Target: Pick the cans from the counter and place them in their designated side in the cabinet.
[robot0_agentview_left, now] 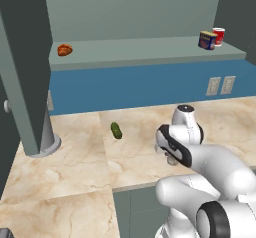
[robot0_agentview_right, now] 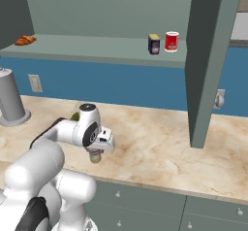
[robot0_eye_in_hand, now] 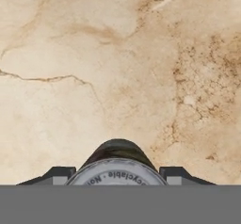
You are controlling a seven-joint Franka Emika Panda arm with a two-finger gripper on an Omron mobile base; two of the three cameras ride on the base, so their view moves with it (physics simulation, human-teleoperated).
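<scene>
The silver can (robot0_eye_in_hand: 117,167) sits between my gripper's (robot0_eye_in_hand: 117,175) dark fingertips (robot0_eye_in_hand: 59,174), its round lid facing the hand camera. My gripper (robot0_agentview_right: 97,152) hangs low over the beige marble counter (robot0_agentview_right: 160,142), shut on this can (robot0_agentview_right: 96,158); its label is hidden. From the left base view the gripper (robot0_agentview_left: 171,156) and can (robot0_agentview_left: 172,161) lie near the counter's (robot0_agentview_left: 75,157) front edge. The yellow-topped, dark blue can (robot0_agentview_left: 207,40) (robot0_agentview_right: 154,44) stands on the cabinet shelf (robot0_agentview_left: 135,49) (robot0_agentview_right: 87,48) beside the red can (robot0_agentview_left: 218,36) (robot0_agentview_right: 171,41).
A croissant (robot0_agentview_left: 64,49) (robot0_agentview_right: 25,40) lies at the shelf's other end. A green pickle (robot0_agentview_left: 116,130) rests on the counter left of the arm. Open cabinet doors (robot0_agentview_left: 25,67) (robot0_agentview_right: 208,60) hang down at both sides. A grey cylinder (robot0_agentview_left: 47,137) (robot0_agentview_right: 10,101) stands at the left.
</scene>
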